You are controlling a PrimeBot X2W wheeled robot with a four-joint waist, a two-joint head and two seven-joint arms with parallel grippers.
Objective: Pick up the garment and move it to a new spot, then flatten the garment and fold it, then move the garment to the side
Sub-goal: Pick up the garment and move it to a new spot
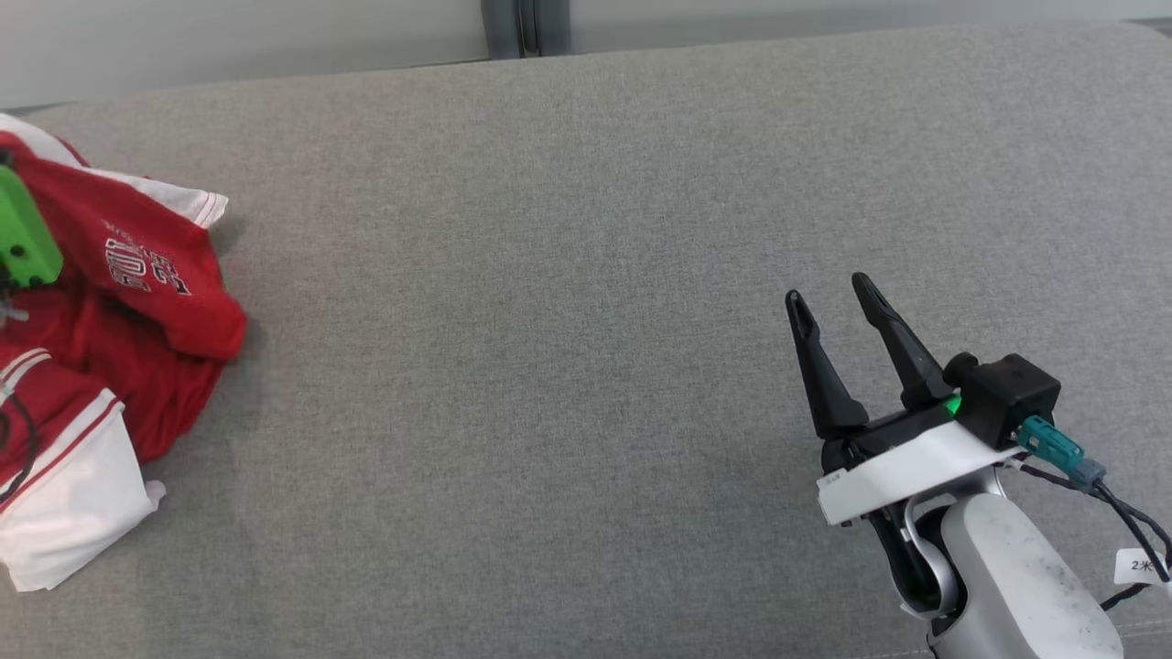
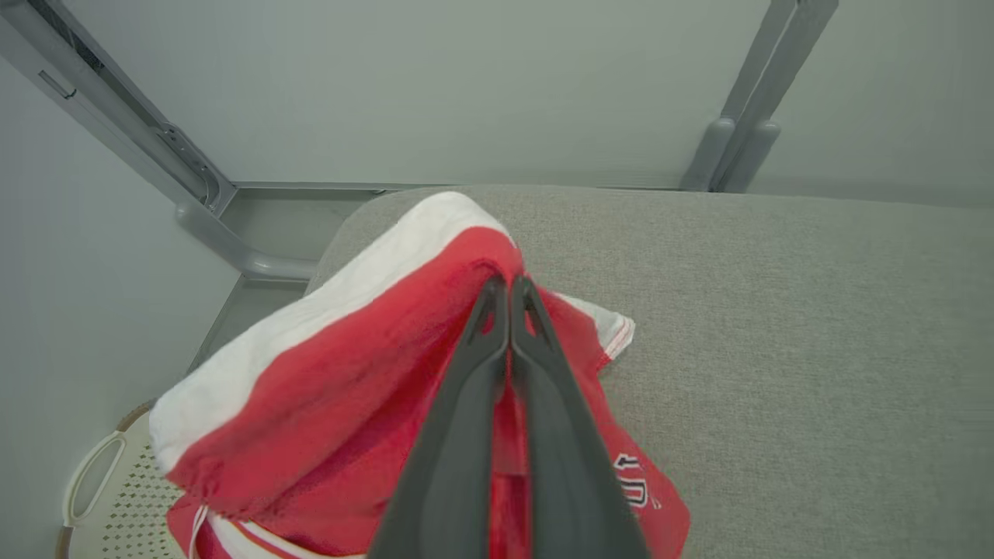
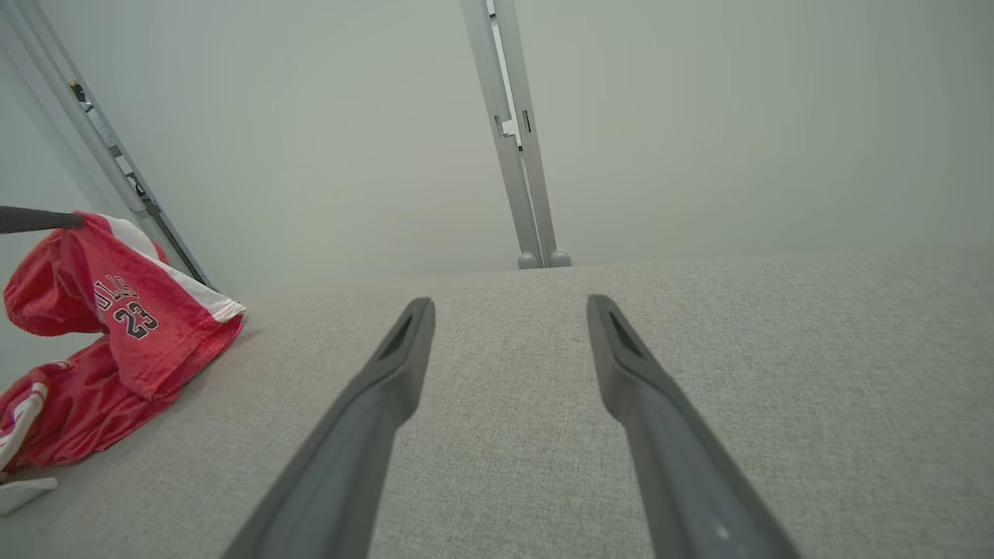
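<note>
Garment (image 2: 349,373) sits bunched at the far left edge of the grey fabric-covered tabletop (image 1: 549,366). The left tool (image 2: 509,283) is clamped on a raised red fold of it, and the right tool (image 1: 829,291) hovers well apart over bare fabric with fingers spread and nothing between them. Count: one garment, two tools. Garment is a red jersey, crumpled, with white trim bands and a dark printed "23".

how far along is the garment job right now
Barely started. Done: the left gripper has its jaws shut on a fold of the red-and-white garment. In hand: the pick-up, with most of the cloth bunched at the left edge of the grey cushion. To do: moving, flattening, folding, setting aside. The right gripper hangs open.
</note>
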